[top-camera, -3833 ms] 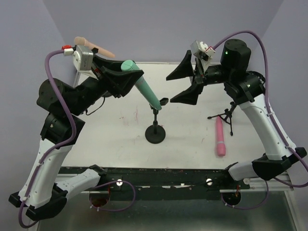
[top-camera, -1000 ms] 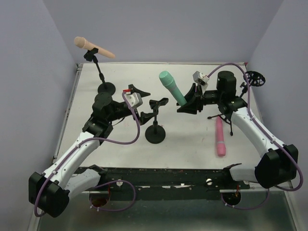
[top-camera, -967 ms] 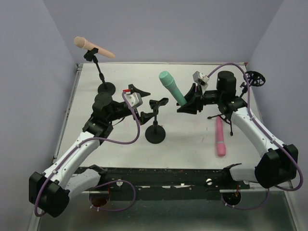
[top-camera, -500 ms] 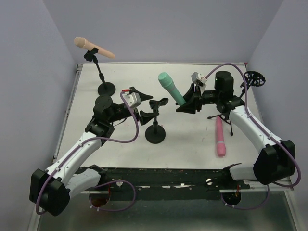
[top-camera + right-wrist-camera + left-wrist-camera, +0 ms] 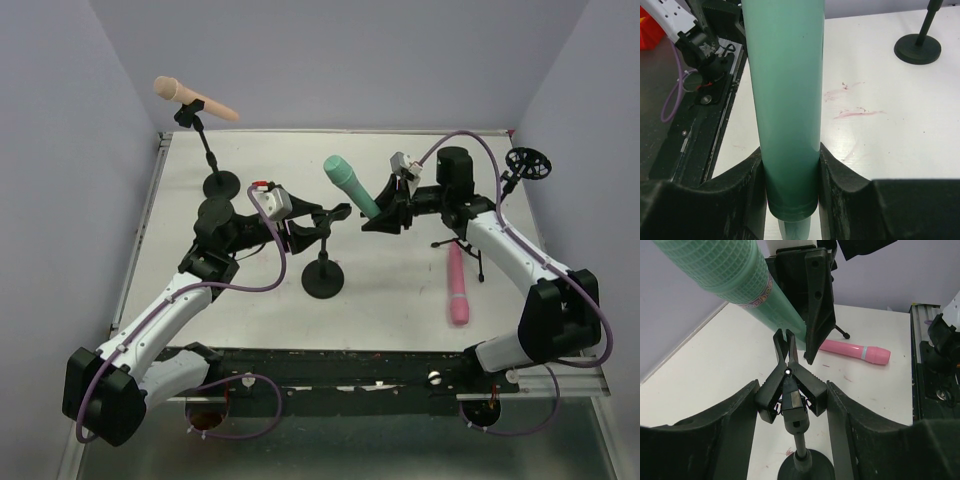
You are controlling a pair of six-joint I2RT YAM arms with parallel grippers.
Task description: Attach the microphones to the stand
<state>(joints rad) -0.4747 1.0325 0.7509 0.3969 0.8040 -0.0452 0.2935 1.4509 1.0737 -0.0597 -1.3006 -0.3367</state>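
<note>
Compared with a second ago, the mint-teal microphone [image 5: 350, 186] has slid a little leftward toward the centre stand [image 5: 323, 279], and the left tool [image 5: 312, 222] has drawn its fingers in from wide apart. The microphone hangs in the air, tilted, with its rounded head up and toward the far left and its narrow tail down in the right tool [image 5: 381, 209]. That tool is clamped on the tapered body near the tail. The right wrist view shows both of its fingers pressed against the microphone's sides.

From the left wrist view, the microphone passes just behind and above the prongs of the stand's clip [image 5: 790, 382], not between them. The prongs stand nearly together. The left tool's fingers [image 5: 735, 435] sit on either side of the clip's two wings and appear to touch both, closed onto the clip. The centre stand is upright on its round base near the middle of the desk [image 5: 240, 290].

To the right, the pink microphone [image 5: 457, 286] lies flat on the desk, thicker end toward the near edge, just beside a small tripod stand [image 5: 470, 240]. At the far left corner, the peach-tan microphone [image 5: 194, 98] sits tilted atop another round-based stand [image 5: 216, 172].
</note>
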